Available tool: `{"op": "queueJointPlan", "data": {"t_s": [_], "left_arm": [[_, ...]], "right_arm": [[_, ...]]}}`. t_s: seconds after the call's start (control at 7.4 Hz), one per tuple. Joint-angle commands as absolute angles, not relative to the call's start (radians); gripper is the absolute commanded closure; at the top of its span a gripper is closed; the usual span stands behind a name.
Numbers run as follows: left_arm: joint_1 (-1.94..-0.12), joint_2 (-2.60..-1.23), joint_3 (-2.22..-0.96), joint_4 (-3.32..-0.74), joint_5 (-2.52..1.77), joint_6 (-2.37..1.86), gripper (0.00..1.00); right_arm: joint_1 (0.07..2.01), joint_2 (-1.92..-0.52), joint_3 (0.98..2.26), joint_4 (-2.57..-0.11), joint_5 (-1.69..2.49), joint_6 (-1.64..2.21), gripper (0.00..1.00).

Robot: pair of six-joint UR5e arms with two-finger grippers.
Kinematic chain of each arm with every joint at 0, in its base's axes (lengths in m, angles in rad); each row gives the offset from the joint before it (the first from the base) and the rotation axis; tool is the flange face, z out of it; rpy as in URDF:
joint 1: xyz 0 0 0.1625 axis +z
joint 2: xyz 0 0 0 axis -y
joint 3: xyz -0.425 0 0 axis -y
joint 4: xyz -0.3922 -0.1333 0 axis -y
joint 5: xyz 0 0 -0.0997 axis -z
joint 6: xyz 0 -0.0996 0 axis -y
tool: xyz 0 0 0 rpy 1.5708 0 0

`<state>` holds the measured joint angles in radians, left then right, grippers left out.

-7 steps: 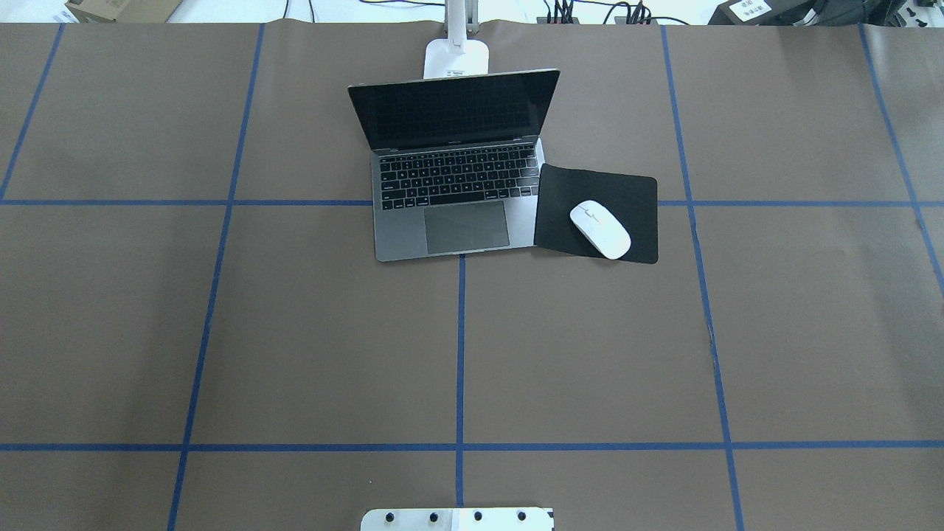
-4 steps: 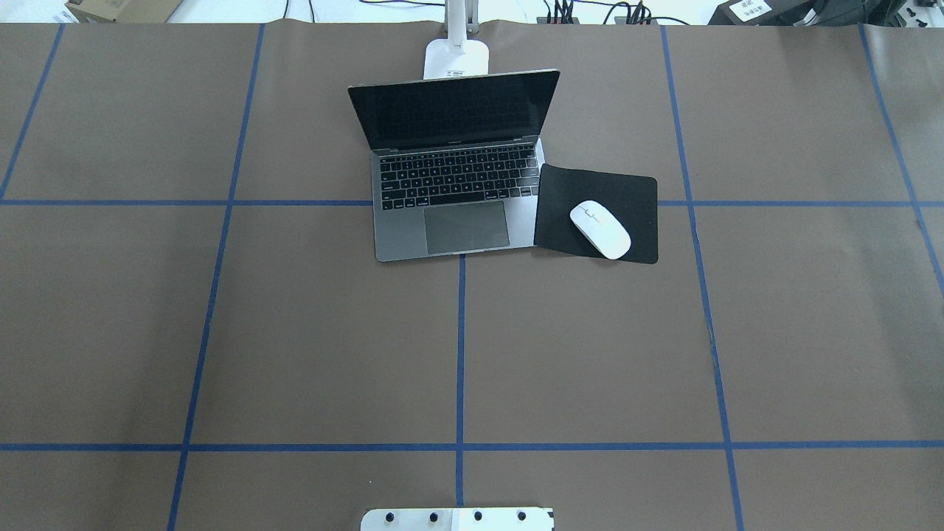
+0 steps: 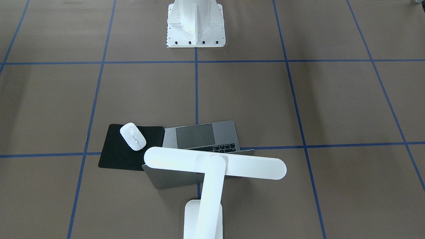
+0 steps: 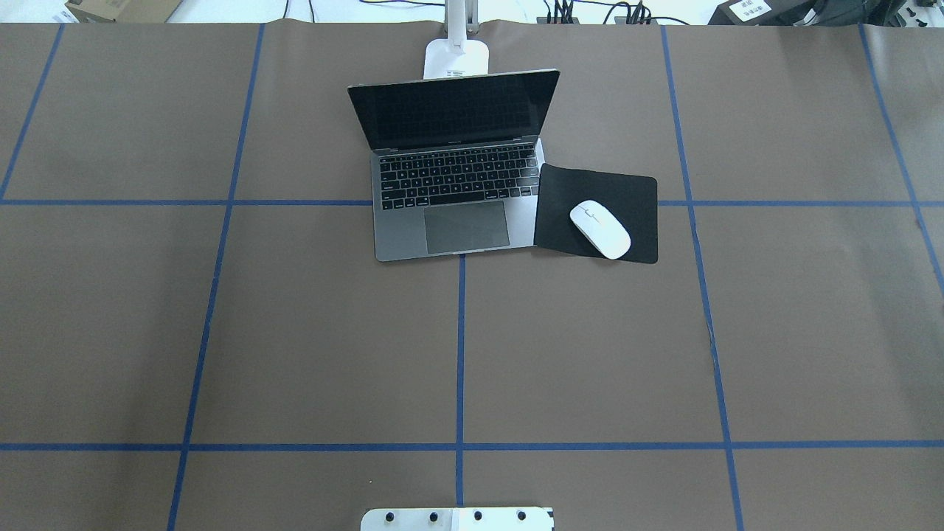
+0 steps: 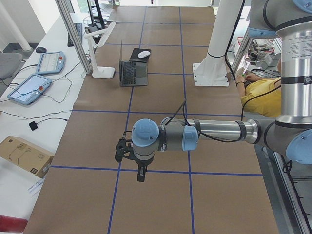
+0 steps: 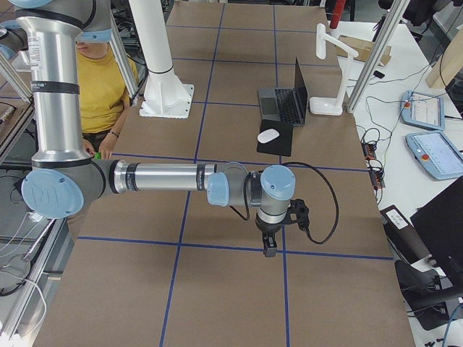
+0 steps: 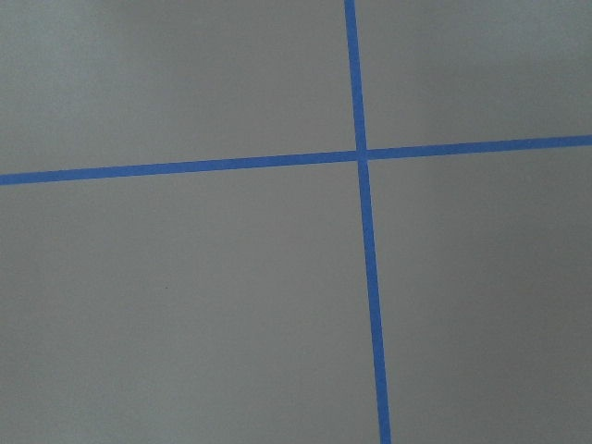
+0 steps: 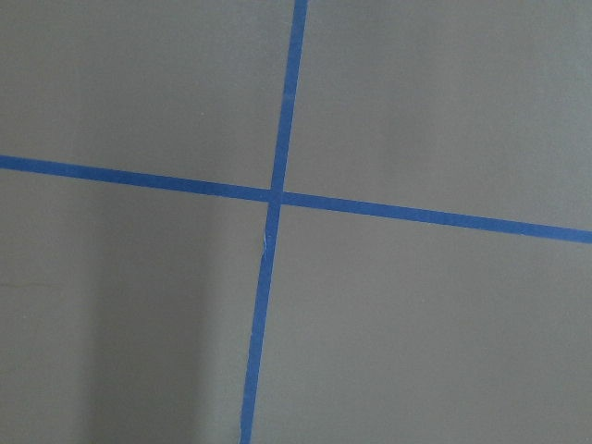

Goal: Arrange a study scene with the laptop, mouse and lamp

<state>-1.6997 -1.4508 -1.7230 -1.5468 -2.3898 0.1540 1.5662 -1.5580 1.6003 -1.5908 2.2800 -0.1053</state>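
Note:
The laptop [image 4: 466,227] stands open at the far middle of the table, screen dark. Behind its lid is the white lamp [image 4: 456,57]; its bar head [image 3: 215,163] reaches across above the lid. The white mouse [image 4: 599,228] lies on a black mat [image 4: 627,195] against the laptop's right side. My left gripper [image 5: 141,173] and right gripper [image 6: 269,249] point down over bare paper, far from these things. Both show only in the side views, so I cannot tell whether they are open or shut. Both wrist views hold only brown paper and blue tape.
Brown paper with blue tape lines [image 4: 460,346] covers the table. The white robot pedestal [image 3: 196,30] stands at the near edge. A person in yellow [image 5: 265,97] sits behind the robot. Control tablets [image 5: 29,87] and cables lie on the side bench.

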Motion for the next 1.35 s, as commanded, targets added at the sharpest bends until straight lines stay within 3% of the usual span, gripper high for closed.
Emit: {"op": "queueJointPlan", "data": {"t_s": [0.0, 1.22], "left_arm": [[-1.700, -1.450, -1.721, -1.548, -2.390, 0.153, 0.00], [-1.700, -1.443, -1.724, -1.548, -2.390, 0.153, 0.00]], "right_arm": [[1.566, -1.557, 1.598, -1.585, 2.280, -0.109, 0.00], [1.565, -1.566, 1.588, -1.506, 2.281, -0.104, 0.00]]}}
